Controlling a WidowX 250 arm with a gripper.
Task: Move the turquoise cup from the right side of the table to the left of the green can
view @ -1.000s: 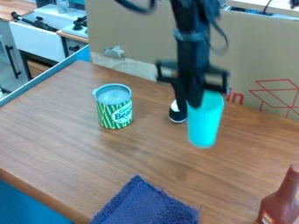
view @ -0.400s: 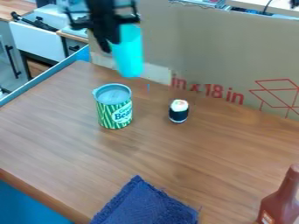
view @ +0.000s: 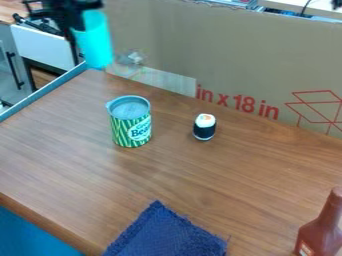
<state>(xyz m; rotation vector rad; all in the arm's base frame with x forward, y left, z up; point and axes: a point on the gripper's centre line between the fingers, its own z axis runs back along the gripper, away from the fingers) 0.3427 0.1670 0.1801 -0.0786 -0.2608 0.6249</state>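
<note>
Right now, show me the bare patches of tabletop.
Bare tabletop lies between the striped can and blue cloth, and between the sushi-like piece and brown bottle. The back-left corner is busier: the gripper holds a turquoise cylinder there.

Back edge: cardboard wall (view: pixel 234 60) bars the way along the table (view: pixel 60 145).
Back-left corner: gripper (view: pixel 79 26) and cyan cup (view: pixel 98 42) occupy the space above.
Can (view: pixel 131 124) and small jar (view: pixel 204 127): upright obstacles, with a gap between.
Middle: broad open lane between can and cloth (view: pixel 163 235).
Front edge: low cloth nearby.
Right side: tall bottle (view: pixel 320 232) blocks the front part.
</note>
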